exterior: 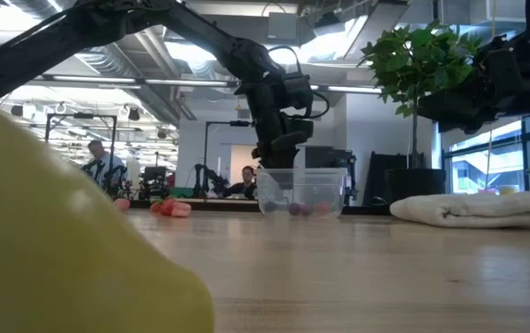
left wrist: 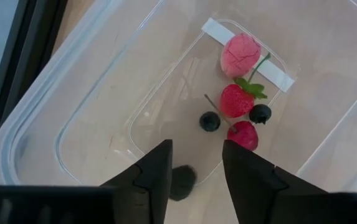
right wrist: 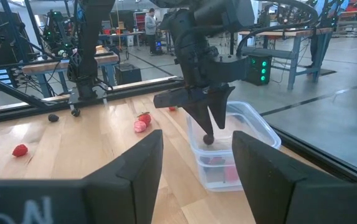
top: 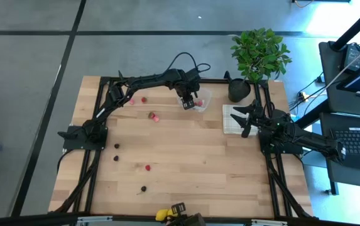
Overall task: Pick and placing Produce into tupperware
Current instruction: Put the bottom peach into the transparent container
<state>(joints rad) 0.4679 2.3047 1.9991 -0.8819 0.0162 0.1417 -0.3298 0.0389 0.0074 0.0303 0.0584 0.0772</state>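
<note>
The clear tupperware [top: 196, 100] stands at the table's far middle. In the left wrist view it [left wrist: 28, 124] holds a pink berry [left wrist: 240, 55], a strawberry [left wrist: 236, 99], a red berry [left wrist: 243, 134] and two dark berries [left wrist: 209, 121]. My left gripper [top: 189, 100] [left wrist: 197, 168] hangs open over it, pointing down. A dark round berry [left wrist: 181, 182] [right wrist: 208, 139] shows just below its fingertips. More produce lies loose on the table: red pieces [top: 153, 116] [top: 147, 167] and dark ones [top: 117, 145] [top: 143, 188]. My right gripper [top: 247, 122] waits open over the beige cloth [top: 231, 119]. My left gripper stands open, pointing down into the tupperware. The dark berry [left wrist: 181, 182] lies next to one finger [left wrist: 156, 174] at its free end. I cannot tell whether that finger touches it.
A potted plant [top: 259, 53] in a black pot [top: 239, 90] stands at the far right corner, behind the cloth. Two red berries [top: 144, 99] lie left of the tupperware. A yellow lemon piece [top: 163, 215] sits at the near edge and fills the low view's left [exterior: 61, 240]. People show in the room behind.
</note>
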